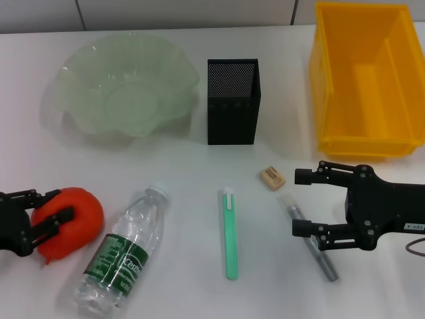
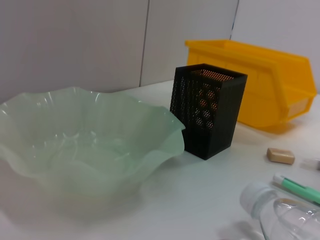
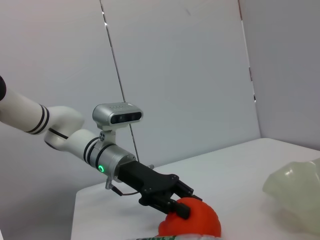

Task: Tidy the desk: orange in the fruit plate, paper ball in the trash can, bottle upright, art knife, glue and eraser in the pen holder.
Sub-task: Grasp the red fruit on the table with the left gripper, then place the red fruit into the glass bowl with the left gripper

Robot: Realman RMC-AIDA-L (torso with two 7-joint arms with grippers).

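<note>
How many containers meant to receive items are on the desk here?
3. The fruit plate sits far left, the pen holder stands in the middle beside it, and the trash can is far right. None appears hidden.

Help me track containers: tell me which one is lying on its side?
The bottle, flat beside the orange; the pen holder stands upright.

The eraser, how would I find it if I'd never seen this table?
Start at the big bright yellow plastic trash can on the far right, then look at the white table just in front of its near-left corner. The small tan rectangular eraser lies there, beside the tip of a grey pen-shaped stick. It is the only short, blocky thing; its neighbours are long and thin.
</note>
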